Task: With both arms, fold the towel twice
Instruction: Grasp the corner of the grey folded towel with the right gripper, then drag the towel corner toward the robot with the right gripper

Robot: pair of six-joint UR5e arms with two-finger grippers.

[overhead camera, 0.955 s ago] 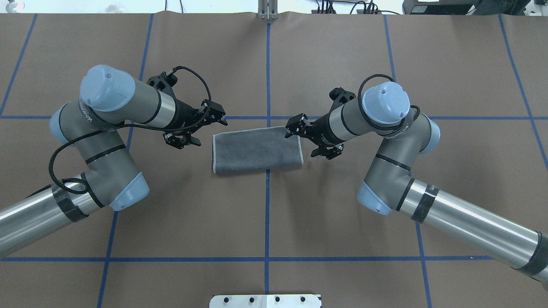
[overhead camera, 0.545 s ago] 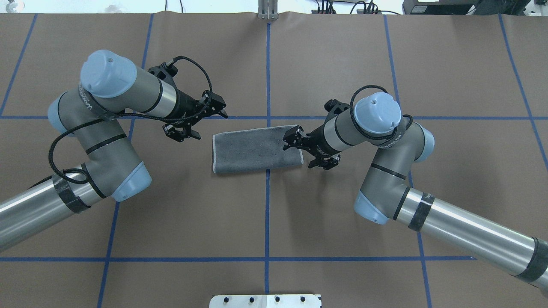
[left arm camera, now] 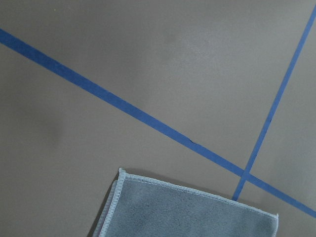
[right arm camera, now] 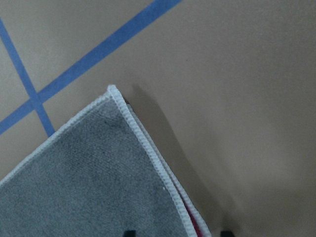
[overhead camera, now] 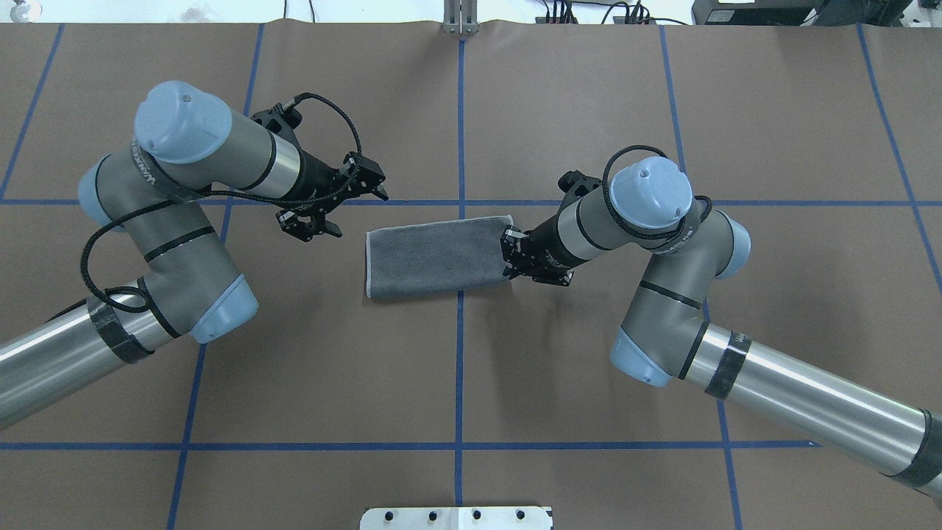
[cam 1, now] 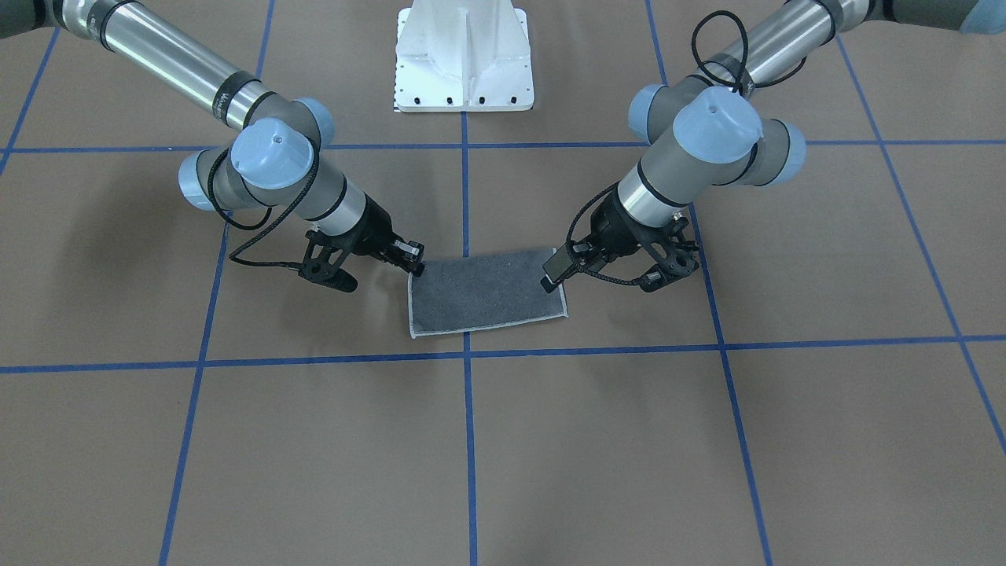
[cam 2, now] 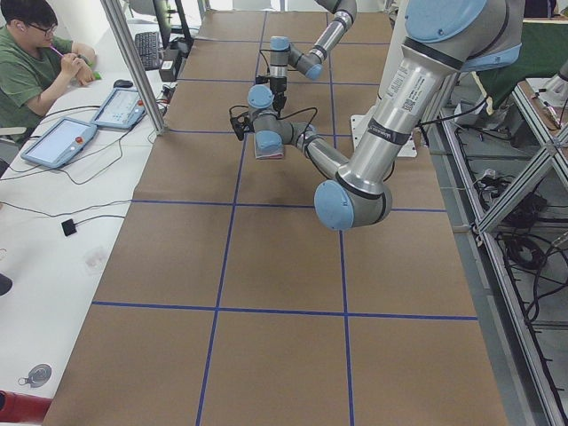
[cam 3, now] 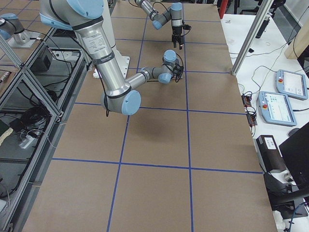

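Observation:
The towel (overhead camera: 434,254) lies flat on the brown table, folded to a long strip with its dark grey face up; it also shows in the front view (cam 1: 487,297). My right gripper (overhead camera: 526,259) is low at the towel's right short edge. In the right wrist view its fingertips (right arm camera: 128,232) stand apart, one over the cloth and one off it, and a sliver of the pink face (right arm camera: 193,228) shows between the layers. My left gripper (overhead camera: 352,212) is open and empty, raised a little beyond the towel's far left corner (left arm camera: 120,173).
The white pedestal base (cam 1: 464,63) stands at the robot's side of the table. Blue tape lines (overhead camera: 460,368) cross the brown paper. An operator (cam 2: 35,53) sits at a side desk with tablets, beyond the far table edge.
My right gripper has come down and in onto the towel's right edge, turning as it went. My left gripper has drawn slightly away from the towel, toward the far side.

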